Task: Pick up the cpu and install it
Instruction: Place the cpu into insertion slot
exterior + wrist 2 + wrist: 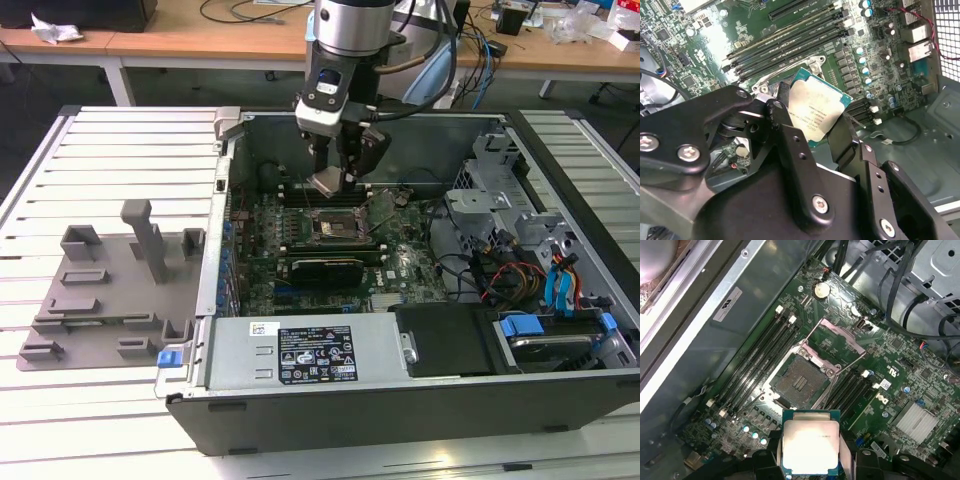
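The tool point(340, 165) is clamped on the cpu point(810, 442), with its two black fingers point(790, 145) pressing on opposite edges of the chip. The pale metal top is turned towards both wrist cameras. The chip is slightly oblong, with two longer sides. In the exterior view it hangs tilted inside the case point(225, 200), apart from the board, at twelve o'clock from the socket point(799, 380). The socket lies open and bare, its metal frame point(840, 337) standing raised and a thin lever wire point(852, 364) angled out beside it. Memory slots point(760, 357) run along both flanks of the socket, and the space straight above it is free. In the exterior view a black card point(325, 265) sits at six o'clock from the socket, with a drive cage point(490, 190) and loose cables point(500, 275) at three o'clock. The case walls ring the board on all sides. At nine o'clock from the case the grey tray point(100, 300) lies on the slatted worktop point(120, 140)
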`<state>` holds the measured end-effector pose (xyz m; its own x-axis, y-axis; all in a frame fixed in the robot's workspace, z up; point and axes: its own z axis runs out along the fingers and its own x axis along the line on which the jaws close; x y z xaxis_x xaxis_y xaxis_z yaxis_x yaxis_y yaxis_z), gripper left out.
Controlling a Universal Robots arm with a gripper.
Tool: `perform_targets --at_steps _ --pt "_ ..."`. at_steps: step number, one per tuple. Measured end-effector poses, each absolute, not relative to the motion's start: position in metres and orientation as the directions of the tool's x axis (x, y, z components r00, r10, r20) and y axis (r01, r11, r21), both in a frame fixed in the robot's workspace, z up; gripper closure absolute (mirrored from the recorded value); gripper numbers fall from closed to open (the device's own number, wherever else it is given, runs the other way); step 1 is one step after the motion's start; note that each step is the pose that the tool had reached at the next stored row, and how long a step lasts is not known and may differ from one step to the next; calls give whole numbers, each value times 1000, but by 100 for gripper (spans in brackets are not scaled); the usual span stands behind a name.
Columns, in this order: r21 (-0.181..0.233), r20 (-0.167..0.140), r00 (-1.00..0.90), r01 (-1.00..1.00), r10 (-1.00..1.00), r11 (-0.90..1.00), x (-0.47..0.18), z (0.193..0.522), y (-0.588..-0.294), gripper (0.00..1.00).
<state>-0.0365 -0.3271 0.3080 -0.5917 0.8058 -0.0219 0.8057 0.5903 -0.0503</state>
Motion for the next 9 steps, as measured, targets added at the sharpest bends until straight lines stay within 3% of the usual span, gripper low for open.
perform_targets --at_steps 9 --pt "-50 -22 -549 835 836 547 -37 308 -327 45"
